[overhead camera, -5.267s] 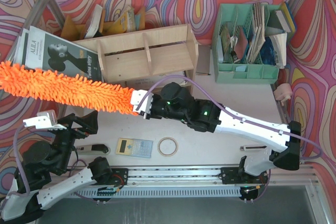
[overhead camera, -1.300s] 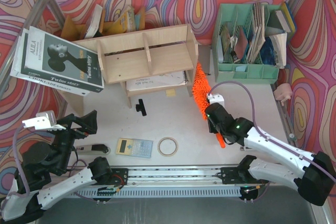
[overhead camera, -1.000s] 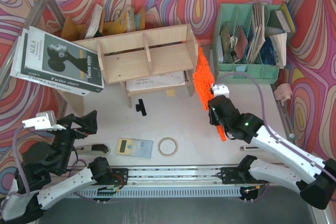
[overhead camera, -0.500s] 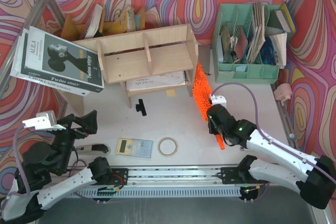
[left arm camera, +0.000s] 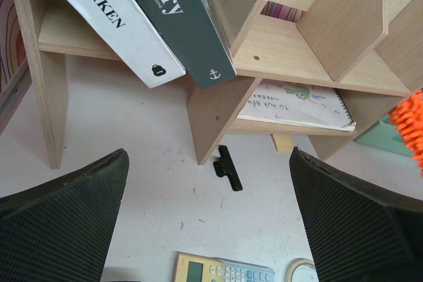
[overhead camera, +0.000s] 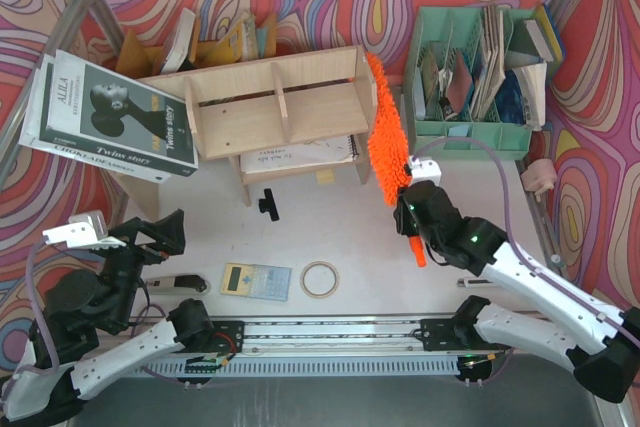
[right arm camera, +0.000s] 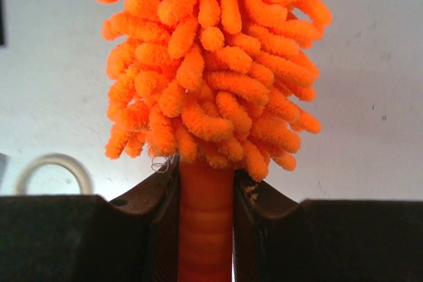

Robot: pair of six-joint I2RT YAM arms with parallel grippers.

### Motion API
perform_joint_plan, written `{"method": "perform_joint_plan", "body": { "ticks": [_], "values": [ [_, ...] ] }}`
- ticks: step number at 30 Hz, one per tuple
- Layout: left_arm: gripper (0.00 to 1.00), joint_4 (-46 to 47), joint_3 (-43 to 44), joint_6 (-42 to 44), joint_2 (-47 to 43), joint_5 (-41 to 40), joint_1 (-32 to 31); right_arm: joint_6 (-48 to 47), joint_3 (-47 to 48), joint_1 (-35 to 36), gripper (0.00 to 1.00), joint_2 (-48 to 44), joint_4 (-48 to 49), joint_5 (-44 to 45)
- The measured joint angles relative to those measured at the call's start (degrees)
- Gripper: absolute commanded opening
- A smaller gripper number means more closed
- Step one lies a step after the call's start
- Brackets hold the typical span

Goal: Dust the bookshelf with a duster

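The left end effector (overhead camera: 152, 237) hovers near the worktop's (overhead camera: 330, 237) near-left corner with its jaws spread wide and nothing between them, taking no part in the dusting. The bookshelf (overhead camera: 270, 107) stands toward the far edge, left of the middle, with 2 magazines leaning out of its left bay. The duster (overhead camera: 383, 137) has its fluffy head laid along the outside of the shelf's right side panel, touching it as far as the top view shows, in the gap between the shelf and the green organiser (overhead camera: 470, 137). The right end effector (overhead camera: 415, 225) is clamped narrowly on the duster's slim handle, just below the head.

The step in hand looks like wiping that right side panel. Next, the right arm probably needs to stroke along the panel, then lift and turn the head across the shelf's top board and into its bays, without knocking the magazines.
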Motion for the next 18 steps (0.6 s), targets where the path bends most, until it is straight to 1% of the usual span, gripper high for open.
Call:
{"method": "perform_joint_plan", "body": {
  "ticks": [2,4,9,13,18],
  "values": [
    [0.99,0.00,-0.04,-0.02,0.00,0.00,0.00,-0.31,2.03,0.00,0.00,-0.74,0.74,0.39],
    [0.98,0.00,-0.04,-0.07,0.00,-0.13,0.00,-0.28,2.16,0.00,0.00,-1.11,1.73,0.55],
    [0.99,-0.02,-0.09,-0.44,0.00,-0.42,0.00,1.57,-4.17,0.00,0.00,-0.35,4.74,-0.59],
    [0.99,-0.02,-0.13,-0.48,0.00,-0.70,0.00,3.15,-9.94,0.00,0.00,0.28,4.42,-2.43],
    [0.98,-0.11,-0.15,-1.09,0.52,-1.29,0.00,3.61,-10.86,0.02,0.00,1.09,4.33,-2.51]
  ]
}}
